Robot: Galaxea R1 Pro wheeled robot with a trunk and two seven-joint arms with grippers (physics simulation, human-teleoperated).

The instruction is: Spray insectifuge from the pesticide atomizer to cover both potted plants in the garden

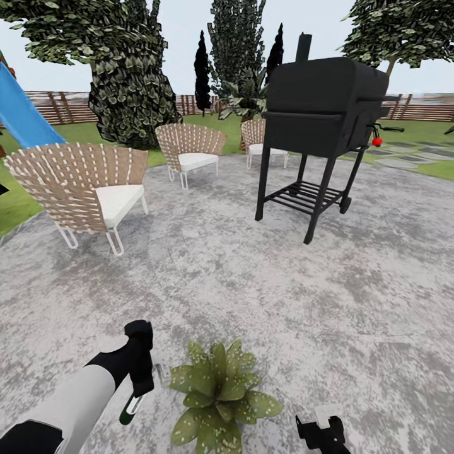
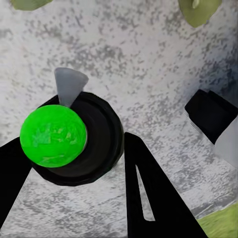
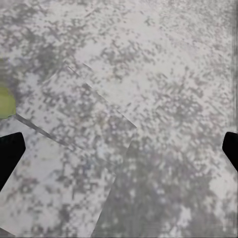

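The left arm (image 1: pixel 75 403) is showing a smooth pale grey forearm shell running into a matte black wrist and black left gripper (image 1: pixel 140 366). The right gripper (image 1: pixel 323 434) is showing black, with a whitish block on top.

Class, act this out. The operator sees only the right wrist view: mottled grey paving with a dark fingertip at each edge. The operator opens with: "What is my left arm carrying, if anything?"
Observer: Your left gripper is shut on the slim dark green pesticide atomizer.
Operator: Where is the nearest plant to spray?
Observer: A low rosette plant of broad green leaves sits on the grey paved patio between your two arms, close beside the atomizer.
Operator: Anything large ahead?
Observer: A black barbecue grill on legs stands ahead to the right, farther off.
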